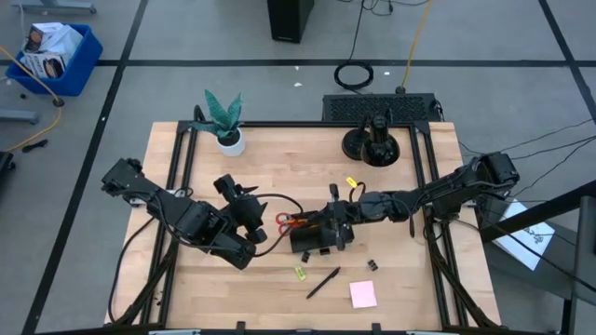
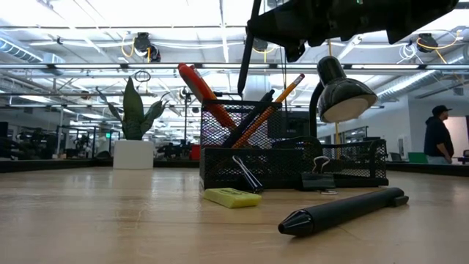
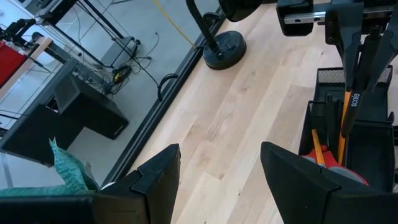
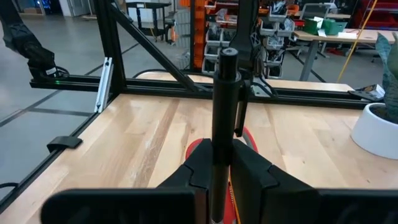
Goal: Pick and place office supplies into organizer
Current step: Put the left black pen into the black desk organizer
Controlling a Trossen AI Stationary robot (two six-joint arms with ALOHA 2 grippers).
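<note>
The right claw pinches a pen mid-barrel, upright; light, stiff, slick, likely to swivel. The left claw stands wide, empty.

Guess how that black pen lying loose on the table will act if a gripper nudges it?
The black pen looks round-bodied and lies flat on smooth wood, so it probably rolls sideways. It looks rigid, unlikely to bend. Its slim, glossy barrel may slip from a loose pinch.

Black mesh organizer mid-table holds upright red-handled scissors, orange pencil.
</note>
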